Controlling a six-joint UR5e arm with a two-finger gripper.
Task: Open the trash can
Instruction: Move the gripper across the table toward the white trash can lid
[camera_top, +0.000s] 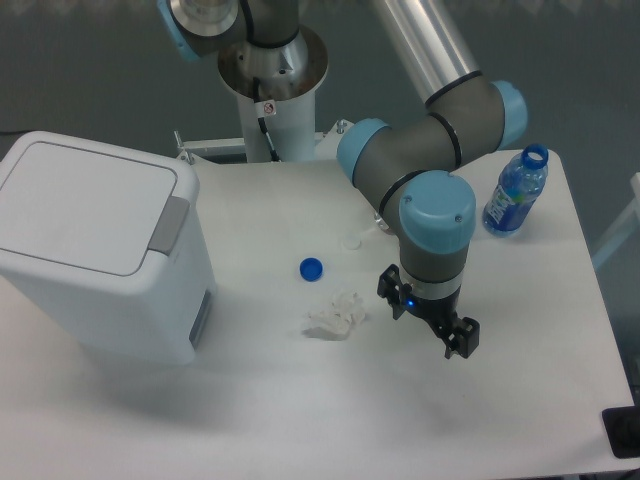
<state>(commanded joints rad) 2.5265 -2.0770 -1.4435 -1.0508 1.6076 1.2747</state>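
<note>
The trash can (100, 250) stood well left of the gripper (432, 318), its grey tab (171, 226) facing the gripper, whose jaws were open.

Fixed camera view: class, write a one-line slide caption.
Robot gripper hovers right of closed trash can, near bottle cap.

The trash can (95, 255) is showing white with a grey tab (168, 225). The tabletop (300, 400) is looking white. The bottle (516, 192) and cap (311, 268) are showing blue. The tool (440, 318) is appearing black, and the crumpled tissue (335, 315) white.
</note>
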